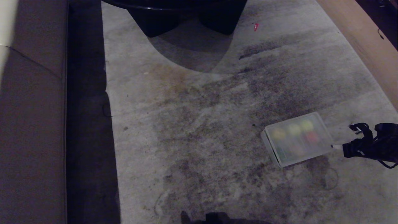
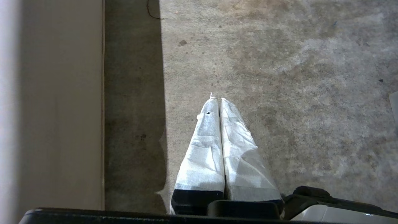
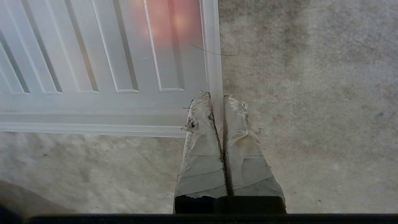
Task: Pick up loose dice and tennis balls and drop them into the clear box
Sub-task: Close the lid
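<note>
Box (image 1: 298, 140) of frosted clear plastic lies on the stained carpet (image 1: 199, 124) with its ribbed lid (image 3: 102, 62) on, blurred yellow, green and red shapes showing through. The right gripper (image 1: 335, 146) sits at the box's near right corner, taped fingers (image 3: 202, 146) pressed together, tips at the lid's edge. The left gripper (image 2: 219, 101) hangs over bare carpet beside a sofa (image 2: 62, 109), fingers likewise pressed together, holding nothing.
</note>
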{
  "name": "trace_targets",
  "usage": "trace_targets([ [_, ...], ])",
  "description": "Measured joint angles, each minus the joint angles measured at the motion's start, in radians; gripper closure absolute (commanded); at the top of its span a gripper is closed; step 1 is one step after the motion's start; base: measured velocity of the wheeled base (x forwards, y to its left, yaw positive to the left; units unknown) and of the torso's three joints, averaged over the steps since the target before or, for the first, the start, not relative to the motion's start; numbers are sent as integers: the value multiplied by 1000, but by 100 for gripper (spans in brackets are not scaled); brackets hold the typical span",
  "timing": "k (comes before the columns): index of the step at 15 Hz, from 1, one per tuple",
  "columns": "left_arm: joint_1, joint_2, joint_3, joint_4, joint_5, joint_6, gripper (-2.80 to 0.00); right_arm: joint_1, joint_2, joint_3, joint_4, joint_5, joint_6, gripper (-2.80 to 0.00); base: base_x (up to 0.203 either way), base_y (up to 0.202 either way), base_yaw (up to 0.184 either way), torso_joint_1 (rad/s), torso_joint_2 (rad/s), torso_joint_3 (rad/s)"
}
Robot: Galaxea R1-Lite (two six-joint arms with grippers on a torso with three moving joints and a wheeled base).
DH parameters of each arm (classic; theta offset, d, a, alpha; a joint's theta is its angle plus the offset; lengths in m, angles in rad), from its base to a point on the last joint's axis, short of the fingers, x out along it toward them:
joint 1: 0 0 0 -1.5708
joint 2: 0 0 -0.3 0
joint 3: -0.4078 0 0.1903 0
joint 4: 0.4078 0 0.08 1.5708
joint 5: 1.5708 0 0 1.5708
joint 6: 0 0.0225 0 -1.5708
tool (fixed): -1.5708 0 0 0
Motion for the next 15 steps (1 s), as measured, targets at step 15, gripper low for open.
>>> trace_targets([
  [15, 0, 0, 0, 0, 0, 0, 0, 10, 27, -5, -6, -3, -52, 0, 0, 0, 0, 0, 0, 0],
])
